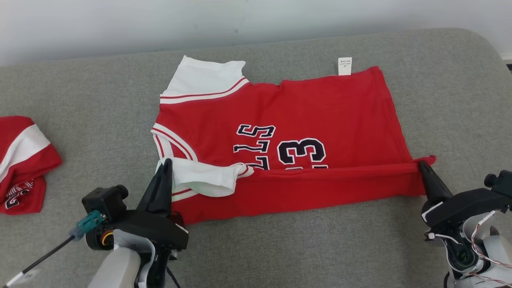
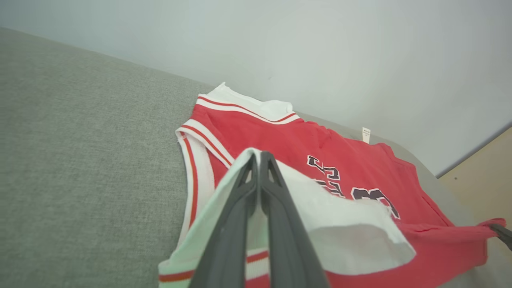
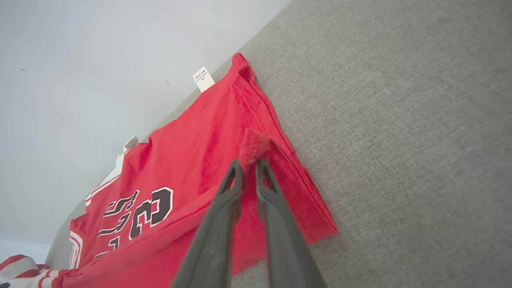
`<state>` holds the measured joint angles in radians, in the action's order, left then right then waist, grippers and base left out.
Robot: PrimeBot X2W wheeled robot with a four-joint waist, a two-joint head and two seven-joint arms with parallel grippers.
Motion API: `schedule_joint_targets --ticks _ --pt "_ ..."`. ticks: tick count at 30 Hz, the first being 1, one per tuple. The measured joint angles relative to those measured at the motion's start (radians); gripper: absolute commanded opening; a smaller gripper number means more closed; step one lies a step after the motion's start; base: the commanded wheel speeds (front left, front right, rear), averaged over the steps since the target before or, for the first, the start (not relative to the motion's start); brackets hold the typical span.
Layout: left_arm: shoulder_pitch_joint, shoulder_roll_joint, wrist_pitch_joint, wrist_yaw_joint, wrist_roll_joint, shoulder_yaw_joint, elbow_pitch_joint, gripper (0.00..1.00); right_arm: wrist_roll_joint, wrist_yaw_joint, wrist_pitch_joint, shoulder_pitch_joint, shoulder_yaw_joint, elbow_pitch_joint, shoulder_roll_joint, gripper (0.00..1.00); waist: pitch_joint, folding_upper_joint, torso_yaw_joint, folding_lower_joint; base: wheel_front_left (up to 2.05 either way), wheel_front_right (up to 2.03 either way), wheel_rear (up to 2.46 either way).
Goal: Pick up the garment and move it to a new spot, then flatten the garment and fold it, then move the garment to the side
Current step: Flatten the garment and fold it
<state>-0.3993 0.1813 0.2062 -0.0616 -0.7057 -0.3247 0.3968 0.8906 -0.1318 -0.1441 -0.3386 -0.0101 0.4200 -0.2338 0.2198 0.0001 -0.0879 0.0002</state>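
Jersey point(image 1: 304, 108) lettering point(image 1: 300, 150) part-hidden by fold. L pincer point(image 1: 166, 162) clenched on white sleeve point(image 1: 208, 178), R pincer point(image 1: 423, 165) on hem corner point(image 1: 430, 160). 2nd jersey point(image 1: 20, 160) left, cut off.

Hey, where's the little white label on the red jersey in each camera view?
Head view: the white label pokes out past the red jersey's far edge, upper right of centre.
Left wrist view: the label is right of centre, against the pale wall.
Right wrist view: the label is upper left of centre.
Shared landmark: the black number 23.
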Motion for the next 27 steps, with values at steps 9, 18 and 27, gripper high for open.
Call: schedule_joint_targets --ticks 9,18,27 --pt "-0.027 -0.018 0.045 -0.028 0.021 0.007 0.128 1.00 -0.125 0.000 0.092 0.011 0.086 0.012 -0.073 1.00 -0.017 -0.0001 0.013 0.0000 0.00 0.00 0.00" --pt "0.095 -0.012 0.055 -0.018 0.099 0.022 0.104 1.00 -0.216 0.000 0.181 0.058 0.142 0.051 -0.123 1.00 -0.034 0.0000 0.022 -0.0003 0.00 0.00 0.00" --pt "0.132 -0.025 0.056 -0.004 0.180 0.010 0.118 1.00 -0.251 0.000 0.218 0.017 0.174 0.138 -0.126 1.00 -0.004 0.0000 0.035 -0.0002 0.00 0.00 0.00"
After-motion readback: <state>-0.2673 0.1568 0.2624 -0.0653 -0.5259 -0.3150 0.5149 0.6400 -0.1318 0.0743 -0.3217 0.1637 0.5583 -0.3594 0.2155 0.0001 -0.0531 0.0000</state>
